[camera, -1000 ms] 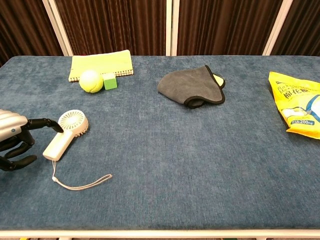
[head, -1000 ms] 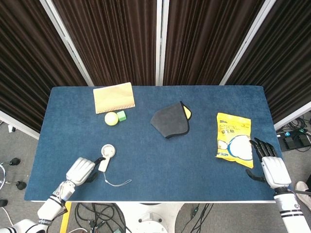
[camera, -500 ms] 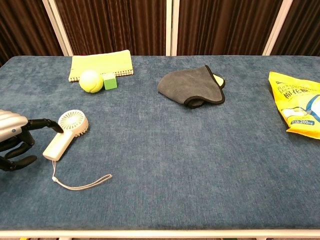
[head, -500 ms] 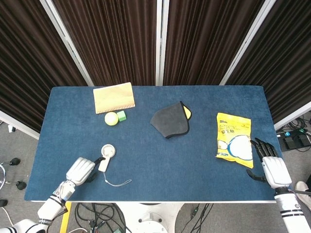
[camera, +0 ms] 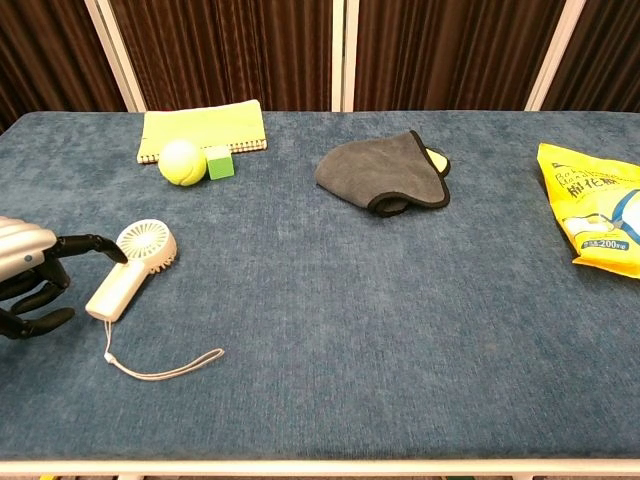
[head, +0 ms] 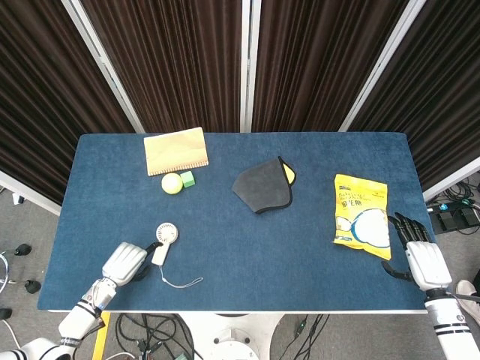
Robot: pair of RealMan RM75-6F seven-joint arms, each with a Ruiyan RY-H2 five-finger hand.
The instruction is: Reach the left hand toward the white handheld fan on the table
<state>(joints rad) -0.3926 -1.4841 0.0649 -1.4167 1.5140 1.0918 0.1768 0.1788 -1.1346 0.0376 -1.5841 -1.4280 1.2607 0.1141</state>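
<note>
White fan (camera: 132,267) lies just beside my left hand (camera: 28,275); fingers spread, holding nothing. I'd ease toward its handle, avoiding the cord (camera: 160,365).

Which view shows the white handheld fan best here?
Chest view: the white handheld fan is large, with grille, handle and wrist strap clear, left hand beside it. Head view shows it small from above.

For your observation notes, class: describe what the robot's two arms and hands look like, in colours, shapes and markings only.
The left hand has a silver-grey shell back and black fingers. The right hand looks the same: pale silver back, black fingers. Both arms are white and tubular, with dark bands near the wrist. No loose cables show on them.
</note>
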